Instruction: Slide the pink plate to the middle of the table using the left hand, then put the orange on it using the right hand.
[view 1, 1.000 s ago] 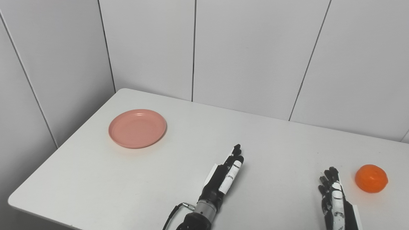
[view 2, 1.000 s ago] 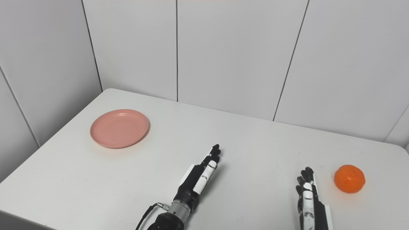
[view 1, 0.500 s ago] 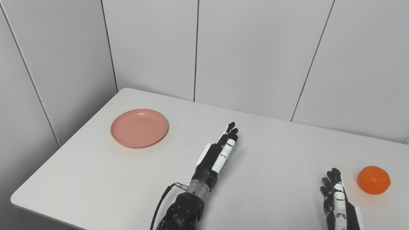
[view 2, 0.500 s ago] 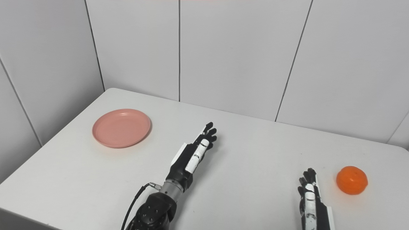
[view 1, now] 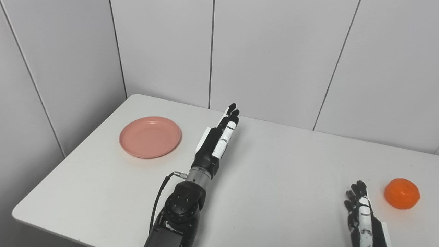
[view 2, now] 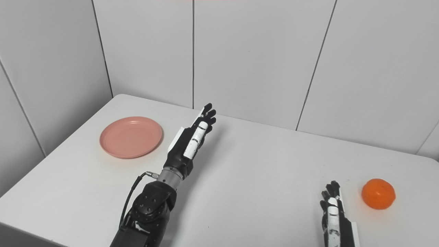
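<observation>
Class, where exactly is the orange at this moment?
The orange sits on the table at its far right, near the front, just beyond the right hand, not touching it.

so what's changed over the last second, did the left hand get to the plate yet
Not yet. The left hand has reached forward and to the left across the table, fingers straight, and is now just right of the pink plate without touching it. It holds nothing. The plate, the orange and the right hand near the front edge stayed where they were.
</observation>
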`<state>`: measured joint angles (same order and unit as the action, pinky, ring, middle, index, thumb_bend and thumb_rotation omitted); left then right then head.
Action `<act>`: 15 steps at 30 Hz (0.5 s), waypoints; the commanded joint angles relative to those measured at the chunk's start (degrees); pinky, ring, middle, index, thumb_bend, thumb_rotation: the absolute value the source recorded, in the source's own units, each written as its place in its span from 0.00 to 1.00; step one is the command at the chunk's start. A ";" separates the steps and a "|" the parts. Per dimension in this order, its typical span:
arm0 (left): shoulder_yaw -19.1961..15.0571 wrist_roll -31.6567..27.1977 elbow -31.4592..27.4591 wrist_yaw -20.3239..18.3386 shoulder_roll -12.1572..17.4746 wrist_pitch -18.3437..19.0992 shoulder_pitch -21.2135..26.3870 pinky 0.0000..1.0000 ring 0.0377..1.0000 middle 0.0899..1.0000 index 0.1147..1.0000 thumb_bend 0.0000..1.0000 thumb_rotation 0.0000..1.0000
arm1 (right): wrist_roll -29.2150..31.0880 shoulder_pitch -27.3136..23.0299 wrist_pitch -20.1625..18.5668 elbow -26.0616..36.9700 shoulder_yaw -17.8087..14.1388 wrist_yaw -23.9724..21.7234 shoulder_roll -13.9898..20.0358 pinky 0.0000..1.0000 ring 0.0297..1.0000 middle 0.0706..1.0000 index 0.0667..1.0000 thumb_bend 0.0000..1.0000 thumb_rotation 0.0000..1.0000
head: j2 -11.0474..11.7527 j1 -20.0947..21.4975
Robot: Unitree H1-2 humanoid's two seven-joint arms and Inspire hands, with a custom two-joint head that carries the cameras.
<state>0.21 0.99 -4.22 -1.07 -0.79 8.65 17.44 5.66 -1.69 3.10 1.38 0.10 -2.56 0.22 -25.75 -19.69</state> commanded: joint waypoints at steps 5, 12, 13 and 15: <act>-1.77 -0.60 -2.11 -0.59 3.14 -0.57 4.92 0.98 0.96 0.98 0.98 0.42 1.00 | 0.07 -0.81 1.45 0.02 -0.11 0.02 -0.46 1.00 0.97 0.97 0.97 0.23 1.00 | 0.09 -0.46; -4.49 -0.75 -0.77 0.49 6.53 -0.24 7.45 0.96 0.95 0.97 0.96 0.46 1.00 | 0.42 -0.85 1.10 0.09 -0.19 -0.35 -0.11 1.00 0.98 0.98 0.98 0.23 1.00 | 0.67 -1.20; -4.91 -0.81 -0.54 0.69 6.71 -0.15 7.75 0.97 0.94 0.96 0.95 0.46 1.00 | 0.58 -0.86 1.00 0.12 -0.20 -0.46 -0.08 1.00 0.98 0.98 0.99 0.23 1.00 | 0.67 -1.20; -5.87 -1.15 -0.11 0.95 7.12 0.54 8.39 0.97 0.95 0.97 0.96 0.46 1.00 | 1.12 -0.88 0.48 0.36 -0.24 -0.72 -0.02 1.00 0.99 0.99 0.99 0.23 1.00 | 0.70 -1.33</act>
<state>-5.34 0.26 -3.40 -0.59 5.83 9.41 22.36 6.06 -1.66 3.08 1.45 0.01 -2.63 0.27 -25.05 -21.00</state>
